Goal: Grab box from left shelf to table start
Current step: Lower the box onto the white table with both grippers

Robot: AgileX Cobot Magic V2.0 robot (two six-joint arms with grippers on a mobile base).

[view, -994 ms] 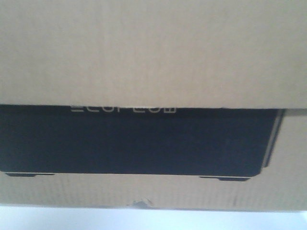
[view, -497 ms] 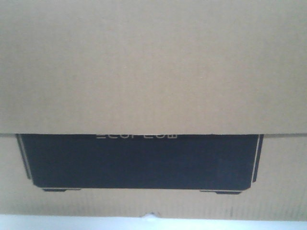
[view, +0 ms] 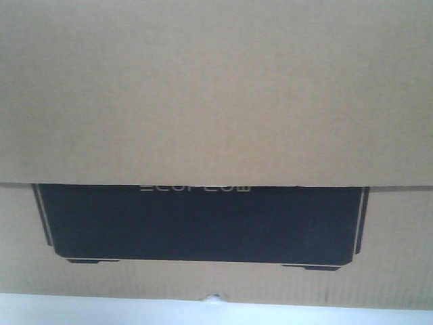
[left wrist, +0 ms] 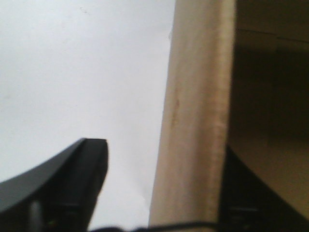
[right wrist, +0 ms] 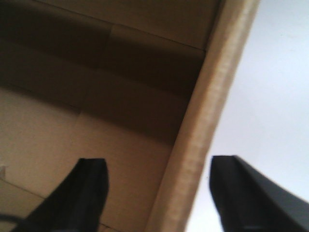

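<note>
Box (view: pixel 216 101) lies long side across, walls straddled by spread left gripper (left wrist: pixel 159 193) and right gripper (right wrist: pixel 159 193).

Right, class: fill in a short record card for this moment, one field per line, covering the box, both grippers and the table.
box: brown cardboard, black panel with pale lettering, fills the front view
left gripper: one finger on each side of a box wall
right gripper: straddles a box wall likewise
grip: gaps show beside the wall; contact cannot be told
table: pale surface below the box
box on table: cannot tell
</note>
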